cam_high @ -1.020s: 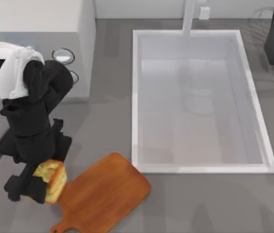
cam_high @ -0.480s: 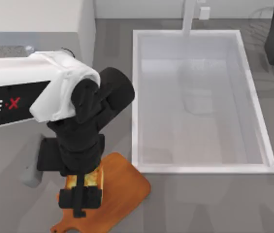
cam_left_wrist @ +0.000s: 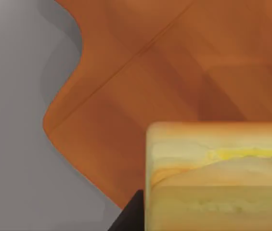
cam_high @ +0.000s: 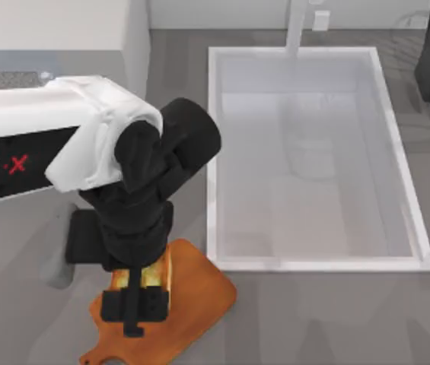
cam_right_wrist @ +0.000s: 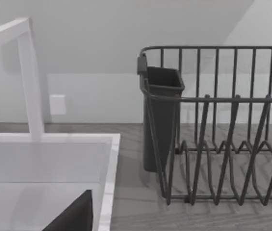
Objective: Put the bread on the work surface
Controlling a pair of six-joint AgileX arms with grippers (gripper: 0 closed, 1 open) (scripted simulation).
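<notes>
Left gripper (cam_high: 140, 293) fingers closed on the bread (cam_high: 156, 272), one on either side of the slice. Bread sits over the board (cam_high: 195, 304), toward its left part, about midway along its left edge. Left wrist view: bread (cam_left_wrist: 217, 178) close up, pale yellow side with toasted band, wood grain of the board (cam_left_wrist: 140, 72) directly behind it; cannot tell whether the slice touches the wood or hangs just above. Dark edge of a finger (cam_left_wrist: 128, 216) beside the slice's corner.

Left arm reaches in from the top view's left, white sleeve then black wrist, bent down over the board.

Board lies on the grey worktop (cam_high: 329, 319), tilted, handle toward the lower left, its upper right corner just beside the sink (cam_high: 211, 152) rim.

Right arm parked out of the top view. Cannot tell its fingers' state. Its wrist view takes in the sink (cam_right_wrist: 49, 144) edge, tap (cam_right_wrist: 30, 77) and a dark wire dish rack (cam_right_wrist: 222, 125) with a cutlery cup (cam_right_wrist: 160, 115).
</notes>
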